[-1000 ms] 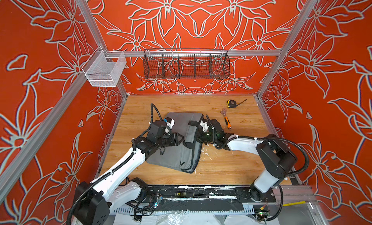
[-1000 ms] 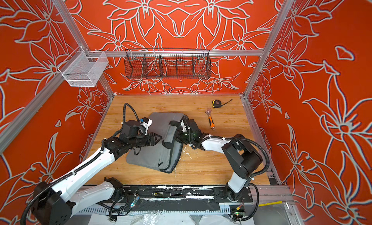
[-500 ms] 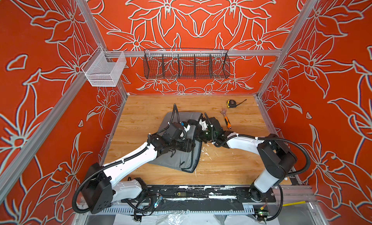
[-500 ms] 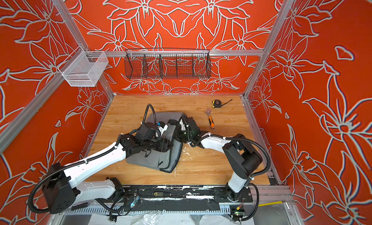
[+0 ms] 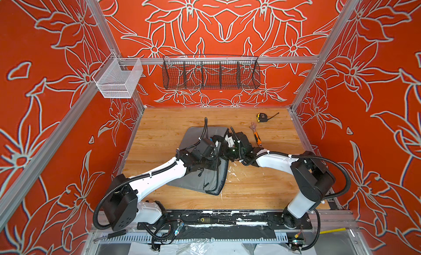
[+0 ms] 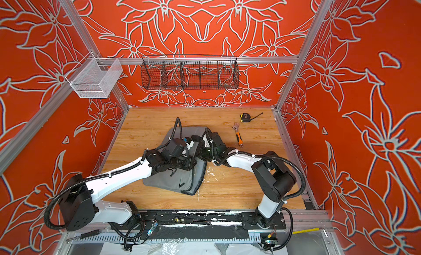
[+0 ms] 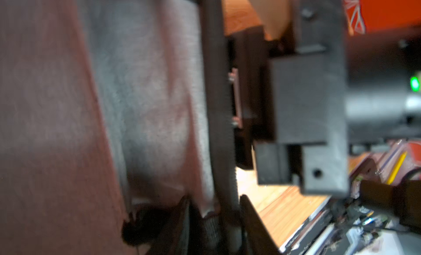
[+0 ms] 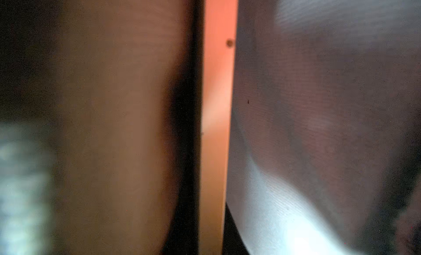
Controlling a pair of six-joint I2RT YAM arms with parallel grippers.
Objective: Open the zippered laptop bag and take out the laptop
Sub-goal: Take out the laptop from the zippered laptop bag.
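The grey zippered laptop bag [image 5: 193,181] [image 6: 170,181] lies mid-table in both top views, its right-hand flap raised. Both arms meet at that raised edge. My left gripper [image 5: 217,144] [image 6: 192,144] reaches across the bag. In the left wrist view its gripper [image 7: 214,203] is open around the bag's black zipper edge [image 7: 216,105], with grey fabric [image 7: 148,82] beside it. My right gripper [image 5: 226,142] [image 6: 201,142] is shut on the flap from the other side. Its wrist view shows only blurred fabric [image 8: 319,105]. The laptop is hidden.
An orange-handled wrench [image 5: 256,135] and a yellow tape measure [image 5: 262,117] lie at the back right of the wooden table. A black wire basket [image 5: 210,72] and a white mesh basket [image 5: 117,79] hang on the walls above.
My left arm has swung right across the bag from its left part to the raised right edge, and its jaws are still open there. The right arm has stayed still.
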